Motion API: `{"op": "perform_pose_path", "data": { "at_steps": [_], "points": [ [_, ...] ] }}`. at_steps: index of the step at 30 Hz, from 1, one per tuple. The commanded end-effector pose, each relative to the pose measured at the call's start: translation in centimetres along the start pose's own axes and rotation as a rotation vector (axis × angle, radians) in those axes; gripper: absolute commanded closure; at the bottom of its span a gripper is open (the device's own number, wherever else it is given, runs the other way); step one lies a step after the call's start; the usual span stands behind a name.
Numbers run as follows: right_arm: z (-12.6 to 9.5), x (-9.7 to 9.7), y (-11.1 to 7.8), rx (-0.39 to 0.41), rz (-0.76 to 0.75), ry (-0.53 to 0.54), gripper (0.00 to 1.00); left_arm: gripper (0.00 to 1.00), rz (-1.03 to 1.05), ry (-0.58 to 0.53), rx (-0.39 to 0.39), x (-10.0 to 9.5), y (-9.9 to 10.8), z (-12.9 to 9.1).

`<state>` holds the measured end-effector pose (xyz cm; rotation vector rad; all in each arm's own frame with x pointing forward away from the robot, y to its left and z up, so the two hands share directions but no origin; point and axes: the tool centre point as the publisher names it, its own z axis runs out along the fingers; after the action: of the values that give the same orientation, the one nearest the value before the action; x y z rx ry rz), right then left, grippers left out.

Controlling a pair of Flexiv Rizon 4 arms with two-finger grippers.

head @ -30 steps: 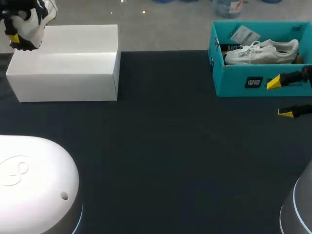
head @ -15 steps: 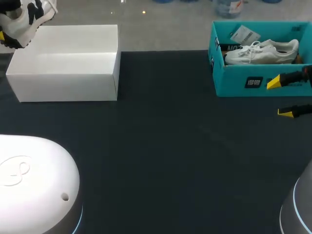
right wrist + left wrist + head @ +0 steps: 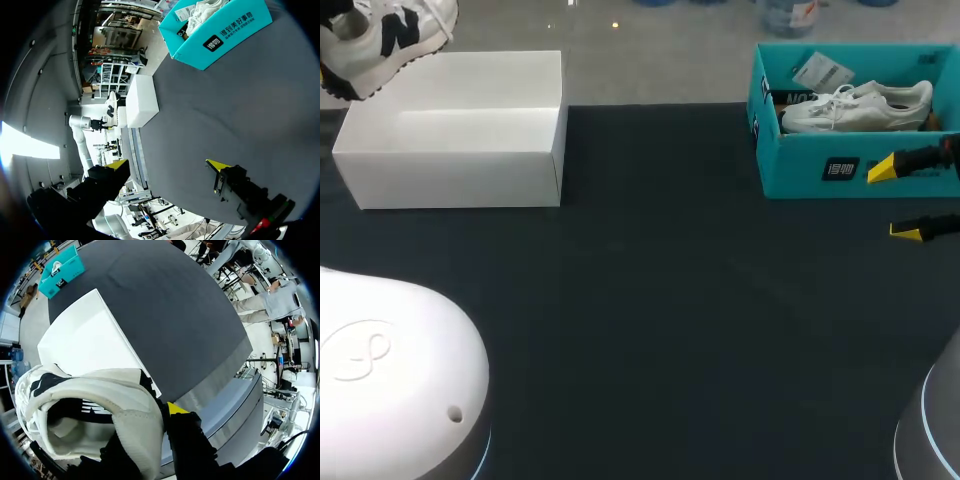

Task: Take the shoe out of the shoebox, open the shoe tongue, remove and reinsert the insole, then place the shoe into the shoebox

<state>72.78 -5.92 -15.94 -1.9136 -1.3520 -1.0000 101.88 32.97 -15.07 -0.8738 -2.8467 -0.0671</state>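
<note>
A white shoe with black side markings [image 3: 385, 35] hangs in the air above the far left corner of the open white shoebox [image 3: 450, 130]. My left gripper [image 3: 150, 432] is shut on the shoe's heel collar [image 3: 135, 415], one finger inside the opening and one yellow-tipped finger outside. The white shoebox [image 3: 90, 340] lies below and ahead of it. In the head view the left fingers are hidden behind the shoe. My right gripper [image 3: 895, 200] stands open at the right edge, just in front of a teal shoebox [image 3: 820, 165], with nothing between its fingers [image 3: 117, 165].
The teal shoebox [image 3: 220, 35] holds a second white shoe [image 3: 855, 105] and a paper tag. The dark table mat [image 3: 670, 300] stretches between the two boxes. Rounded white arm housings [image 3: 390, 380] fill the near left and right corners.
The left gripper has carried the shoe to the right above the white shoebox's corner, and the shoe has turned so its toe points right. The right arm has not moved.
</note>
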Motion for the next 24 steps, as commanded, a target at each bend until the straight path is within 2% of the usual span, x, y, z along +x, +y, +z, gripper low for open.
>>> {"op": "perform_pose_path", "data": {
  "at_steps": [1,2,5,6,8,11,24],
  "points": [
    [0.1,0.0,0.0,-0.001,0.001,-0.002,0.00,1.00,0.174,-0.046,-0.025,0.2,0.5,-0.3],
    [0.1,0.0,0.0,-0.001,0.001,-0.002,0.00,1.00,0.263,-0.084,-0.050,0.3,0.8,-0.3],
    [0.1,0.0,0.0,-0.001,0.001,-0.002,0.00,1.00,0.424,-0.078,-0.071,0.1,1.4,-0.6],
    [0.1,0.0,0.0,-0.001,0.001,-0.002,0.00,1.00,0.496,-0.064,-0.068,0.1,1.7,-0.7],
    [0.1,0.0,0.0,-0.001,0.001,-0.002,0.00,1.00,0.589,-0.044,-0.113,-0.1,2.0,-0.8],
    [0.1,0.0,0.0,-0.001,0.001,-0.002,0.00,1.00,0.730,0.002,-0.119,-0.5,2.5,-1.2],
    [0.1,0.0,0.0,-0.001,0.001,-0.002,0.00,1.00,0.730,0.002,-0.119,-0.5,2.5,-1.2]
  ]
}}
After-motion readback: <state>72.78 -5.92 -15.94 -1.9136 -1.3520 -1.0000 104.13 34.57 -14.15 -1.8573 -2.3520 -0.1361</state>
